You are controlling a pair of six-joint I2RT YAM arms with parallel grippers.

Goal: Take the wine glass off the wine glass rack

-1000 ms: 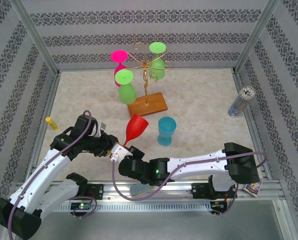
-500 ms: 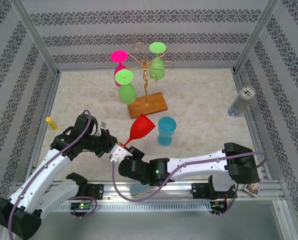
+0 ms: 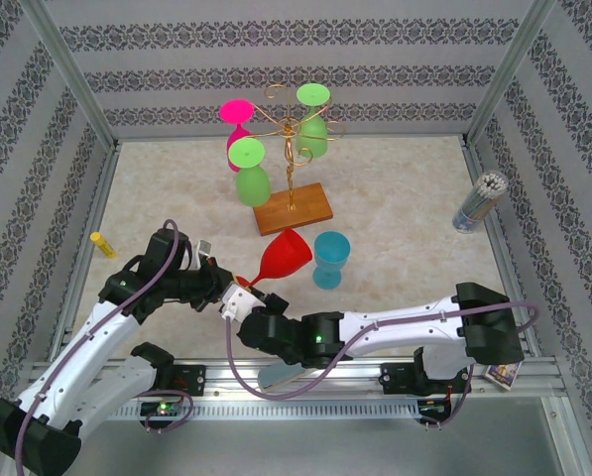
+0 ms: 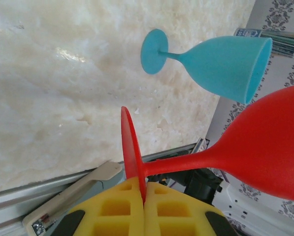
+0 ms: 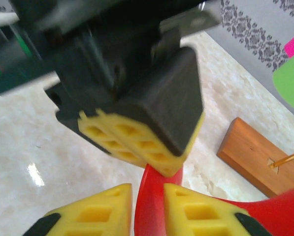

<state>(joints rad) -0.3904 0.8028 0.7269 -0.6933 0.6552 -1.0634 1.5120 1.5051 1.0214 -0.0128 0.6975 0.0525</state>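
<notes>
The red wine glass (image 3: 282,255) tilts above the bench (image 3: 405,198), already off the wine glass rack (image 3: 294,149) and on its near side. The left end effector (image 4: 143,189) is clamped on the glass's foot. The right end effector (image 5: 147,209) straddles the same foot with its pads apart, probably a handover.

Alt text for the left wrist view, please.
The left gripper is shut on the edge-on foot of a red wine glass, whose stem runs right to its bowl. Beyond, a blue glass stands on the pale marble table.
</notes>
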